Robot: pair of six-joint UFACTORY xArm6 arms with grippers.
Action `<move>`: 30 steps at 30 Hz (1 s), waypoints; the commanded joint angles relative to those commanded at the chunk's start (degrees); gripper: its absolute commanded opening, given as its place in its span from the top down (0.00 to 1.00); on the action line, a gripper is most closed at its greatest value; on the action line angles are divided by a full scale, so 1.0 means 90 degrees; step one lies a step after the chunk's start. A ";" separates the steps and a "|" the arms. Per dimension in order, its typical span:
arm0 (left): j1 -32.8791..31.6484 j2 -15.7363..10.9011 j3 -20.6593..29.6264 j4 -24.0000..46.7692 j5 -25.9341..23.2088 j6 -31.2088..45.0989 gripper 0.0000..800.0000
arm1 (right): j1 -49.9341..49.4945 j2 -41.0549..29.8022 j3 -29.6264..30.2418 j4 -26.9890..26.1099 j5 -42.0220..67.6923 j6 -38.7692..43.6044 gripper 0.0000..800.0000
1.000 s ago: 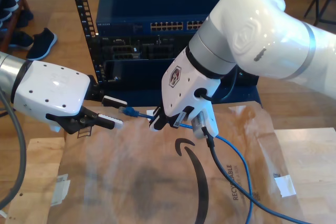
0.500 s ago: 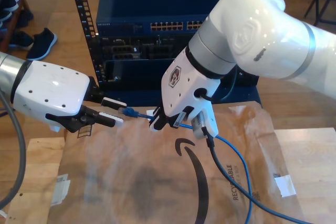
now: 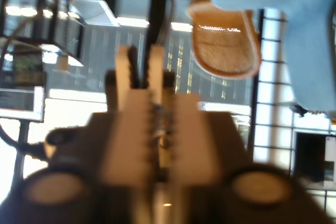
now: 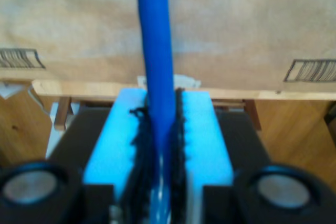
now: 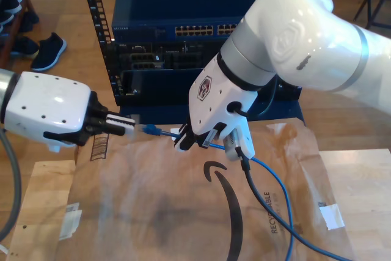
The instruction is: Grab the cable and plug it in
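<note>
The thin blue cable point(image 5: 278, 181) runs up from the exterior view's lower right, across the brown paper, into my second gripper point(image 5: 183, 142), which is shut on it. In the second wrist view the cable point(image 4: 153, 35) passes straight between the pads of that gripper point(image 4: 160, 108). A short stretch with the blue plug point(image 5: 151, 129) sticks out toward the exterior view's left. My first gripper point(image 5: 131, 126) has its fingers together, tips right at the plug. I cannot tell whether they touch. In the first wrist view, my first gripper point(image 3: 140, 64) shows nothing blue between the fingers.
A dark blue rack with a network switch point(image 5: 195, 30) and its row of ports stands behind the arms. Brown paper point(image 5: 183, 212) covers the wooden table point(image 5: 43, 200). A thick black arm cable point(image 5: 256, 200) crosses the paper. Shoes point(image 5: 46, 50) lie on the floor. A person's slippered foot point(image 3: 226, 40) is nearby.
My first gripper's fingers have gone from open to shut, and its body has drawn back toward the exterior view's left. My second gripper and the cable have stayed put.
</note>
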 joint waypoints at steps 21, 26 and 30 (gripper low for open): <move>0.0195 0.0020 0.0215 0.0088 -0.0391 0.0000 0.05 | 0.0020 0.1973 0.0127 -0.0049 -0.1035 -0.1016 0.48; 0.0166 0.0039 0.0371 0.0762 -0.1045 -0.0020 0.02 | 0.0137 0.2735 -0.0137 -0.0068 -0.1387 -0.1114 0.48; 0.0147 0.0107 0.0606 0.1153 -0.1514 -0.0039 0.01 | 0.0166 0.3018 -0.0195 -0.0068 -0.1602 -0.1123 0.52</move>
